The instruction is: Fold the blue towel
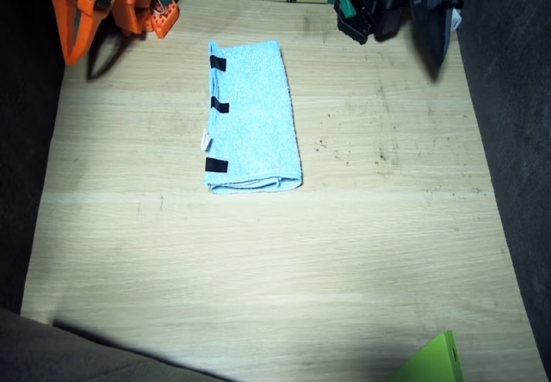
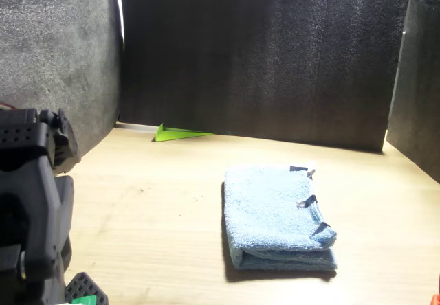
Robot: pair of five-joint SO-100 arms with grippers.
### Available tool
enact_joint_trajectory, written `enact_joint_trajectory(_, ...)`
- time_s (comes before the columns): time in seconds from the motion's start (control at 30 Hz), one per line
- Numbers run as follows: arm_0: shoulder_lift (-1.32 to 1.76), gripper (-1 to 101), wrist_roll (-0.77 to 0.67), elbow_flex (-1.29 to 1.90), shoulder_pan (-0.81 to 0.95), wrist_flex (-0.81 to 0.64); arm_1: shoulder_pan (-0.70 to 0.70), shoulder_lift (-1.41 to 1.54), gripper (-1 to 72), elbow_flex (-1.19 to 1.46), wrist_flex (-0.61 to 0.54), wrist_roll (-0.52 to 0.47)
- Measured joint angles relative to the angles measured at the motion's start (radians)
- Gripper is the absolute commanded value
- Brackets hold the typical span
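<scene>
Both grippers sit parked at the table's far edge; I cannot tell how their jaws stand. Between the right gripper [image 1: 86,21] and left gripper [image 1: 435,29], the blue towel [image 1: 252,117] lies mid-table [image 1: 258,270], already doubled, layers stacked for neatness.

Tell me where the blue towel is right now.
In the fixed view the blue towel lies folded on the wooden table, slightly left of centre, nearer the arms' end. Neither arm touches it, and the green wedge sits far off at the opposite corner.
</scene>
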Motion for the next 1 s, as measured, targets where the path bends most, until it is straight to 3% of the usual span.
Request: enact_joint_trajectory(1.0, -0.003, 0, 0.000, 0.000, -0.002, 0.000, 0.017, 0.000, 0.0, 0.000, 0.000, -0.017)
